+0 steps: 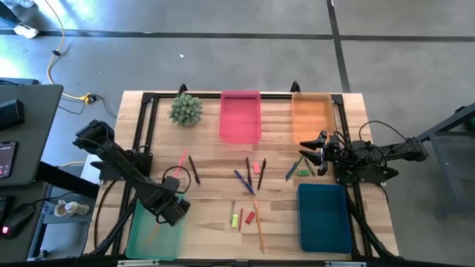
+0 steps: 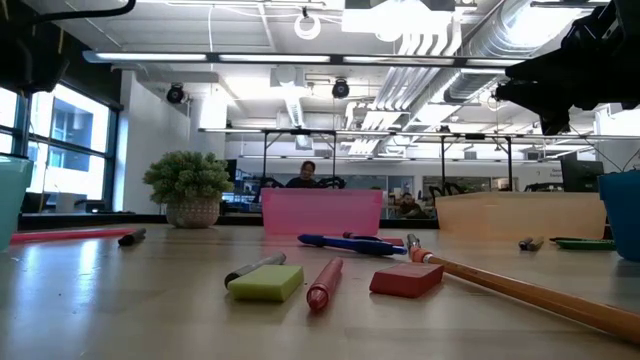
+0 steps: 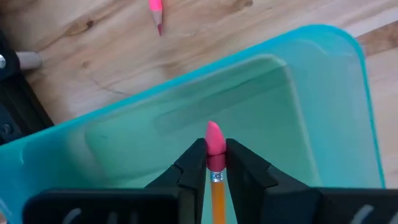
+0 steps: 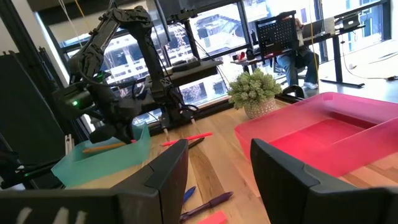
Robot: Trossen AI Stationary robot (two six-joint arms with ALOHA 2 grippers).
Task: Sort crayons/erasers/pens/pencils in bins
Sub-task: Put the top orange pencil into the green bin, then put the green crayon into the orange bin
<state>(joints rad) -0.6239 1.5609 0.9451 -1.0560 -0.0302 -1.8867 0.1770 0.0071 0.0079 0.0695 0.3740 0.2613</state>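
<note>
Pencil (image 3: 217, 186) | orange, pink eraser tip, pinched in left gripper (image 3: 216, 163) | long axis level, straight ahead | pale green bin (image 3: 323, 87) directly beneath | right gripper (image 4: 217, 168) open, well apart

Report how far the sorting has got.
Done: nothing visibly binned; the pink bin looks empty. In hand: the left tool holds an orange pencil over the pale green bin. Left: pens, erasers and another pencil lie on the table. The right tool waits open.

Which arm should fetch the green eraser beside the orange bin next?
Right. The right gripper hangs open well above the green eraser, while the left gripper is over the pale green bin with an orange pencil between its fingers.
</note>
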